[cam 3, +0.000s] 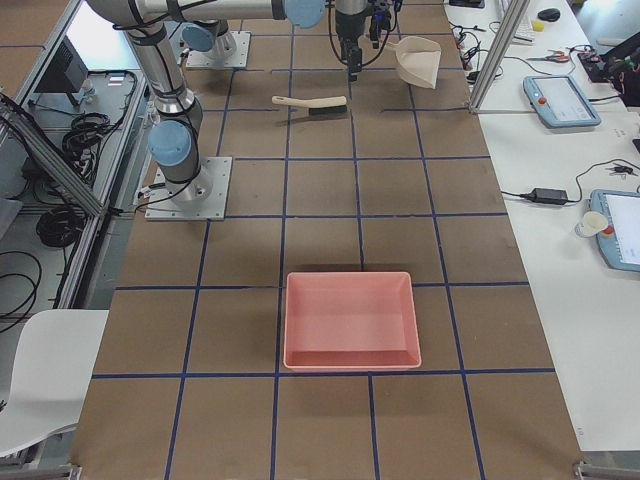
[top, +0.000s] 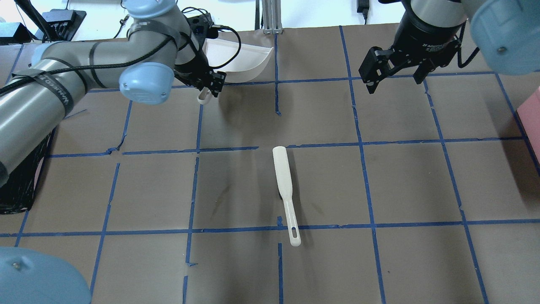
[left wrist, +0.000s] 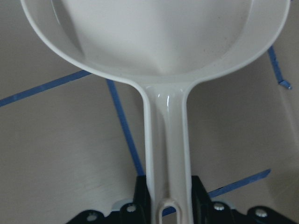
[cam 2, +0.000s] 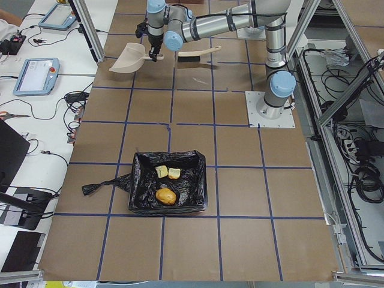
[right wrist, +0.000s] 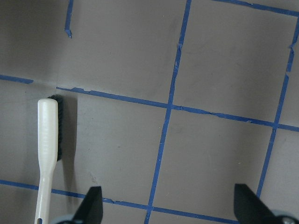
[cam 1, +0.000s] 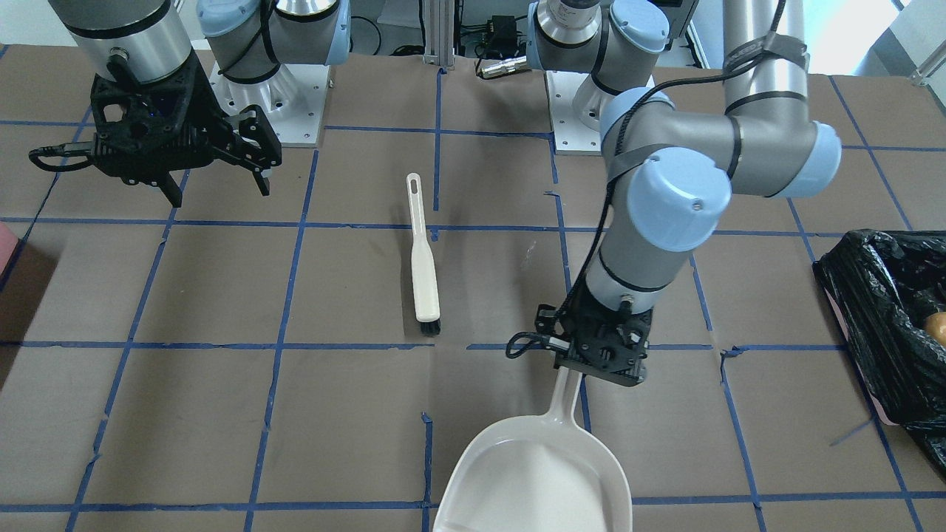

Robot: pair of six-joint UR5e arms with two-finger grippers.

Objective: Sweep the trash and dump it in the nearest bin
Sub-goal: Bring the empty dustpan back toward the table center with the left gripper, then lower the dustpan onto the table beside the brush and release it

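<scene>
Trash [cam 2: 166, 196] lies inside the bin [cam 2: 139, 201]: three small food bits sit on the black bag, one orange-brown and two pale ones side by side. So the sweeping and the dumping look done, I think. The left gripper [cam 1: 595, 366] is closed tight on the handle of the white dustpan [cam 1: 532, 473] and seems to hold it a little above the tabletop [cam 1: 222, 414]. The scoop points away from the robot and has nothing in it, which fits with the trash being tipped out. The brush [cam 1: 423, 266] lies flat on the tabletop and nothing holds it, most likely because there is nothing left to sweep. The bin is well apart from the brush, at the tabletop's end on the robot's left, and well apart from the left gripper too. The right gripper [cam 1: 222, 193] is wide open and holds nothing. It hangs in the air on the robot's right of the brush, not touching it.
</scene>
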